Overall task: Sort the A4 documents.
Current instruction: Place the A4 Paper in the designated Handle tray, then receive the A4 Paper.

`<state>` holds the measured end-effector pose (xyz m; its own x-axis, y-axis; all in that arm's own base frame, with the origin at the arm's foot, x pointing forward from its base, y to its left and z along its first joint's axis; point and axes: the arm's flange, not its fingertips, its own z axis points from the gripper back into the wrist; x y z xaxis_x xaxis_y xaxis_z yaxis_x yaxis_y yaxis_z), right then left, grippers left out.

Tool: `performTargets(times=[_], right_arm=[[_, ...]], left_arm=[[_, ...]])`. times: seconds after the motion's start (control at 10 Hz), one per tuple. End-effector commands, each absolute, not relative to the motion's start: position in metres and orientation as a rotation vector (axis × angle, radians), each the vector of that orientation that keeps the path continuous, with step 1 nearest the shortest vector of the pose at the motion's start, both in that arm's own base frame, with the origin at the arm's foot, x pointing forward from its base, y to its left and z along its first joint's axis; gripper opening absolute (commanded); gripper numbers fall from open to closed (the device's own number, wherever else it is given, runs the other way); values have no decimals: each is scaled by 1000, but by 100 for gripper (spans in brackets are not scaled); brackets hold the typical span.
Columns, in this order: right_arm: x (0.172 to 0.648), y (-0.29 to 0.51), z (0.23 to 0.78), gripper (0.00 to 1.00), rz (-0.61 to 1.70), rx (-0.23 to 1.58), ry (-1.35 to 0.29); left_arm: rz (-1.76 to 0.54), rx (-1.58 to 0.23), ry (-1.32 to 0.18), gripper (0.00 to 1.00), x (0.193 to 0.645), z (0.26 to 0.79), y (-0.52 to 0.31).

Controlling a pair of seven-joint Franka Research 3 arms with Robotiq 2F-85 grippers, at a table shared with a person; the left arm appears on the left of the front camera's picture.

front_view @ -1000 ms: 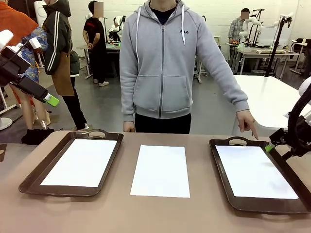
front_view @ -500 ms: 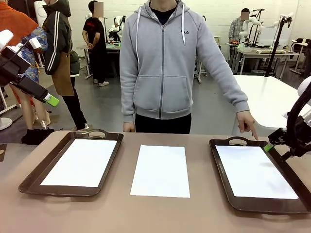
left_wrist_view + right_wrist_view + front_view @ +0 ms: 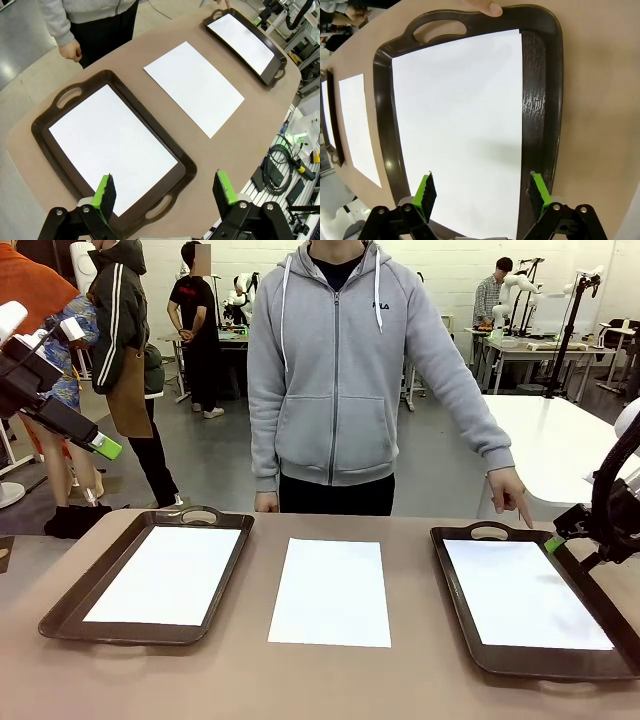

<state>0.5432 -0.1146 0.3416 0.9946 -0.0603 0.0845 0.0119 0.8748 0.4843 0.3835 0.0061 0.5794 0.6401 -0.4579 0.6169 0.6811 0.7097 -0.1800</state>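
Three A4 documents lie flat. One white sheet (image 3: 165,575) rests in the left brown tray (image 3: 75,600), one (image 3: 332,590) on the bare table in the middle, one (image 3: 525,592) in the right brown tray (image 3: 455,590). My left gripper (image 3: 105,448) hangs open high above the table's left edge; from its wrist the left tray's sheet (image 3: 110,145) lies below the left gripper (image 3: 165,185). My right gripper (image 3: 555,543) stands open over the right tray's far right corner, and the right gripper (image 3: 481,184) looks down on that sheet (image 3: 460,110). Neither holds anything.
A person in a grey hoodie stands at the far side, one hand (image 3: 512,502) pointing a finger down at the right tray's far rim, by its handle (image 3: 489,531). The other hand (image 3: 265,502) hangs at the table's far edge. The middle sheet lies between the trays.
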Motion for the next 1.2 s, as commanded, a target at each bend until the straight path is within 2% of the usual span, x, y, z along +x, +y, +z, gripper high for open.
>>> performTargets(times=[0.0, 1.1], right_arm=[[543, -115, 342, 96, -38, 502, -99], [543, -115, 342, 96, -38, 502, -99]], left_arm=[[-673, -426, -574, 100, 382, 579, 6], [-673, -426, -574, 100, 382, 579, 6]])
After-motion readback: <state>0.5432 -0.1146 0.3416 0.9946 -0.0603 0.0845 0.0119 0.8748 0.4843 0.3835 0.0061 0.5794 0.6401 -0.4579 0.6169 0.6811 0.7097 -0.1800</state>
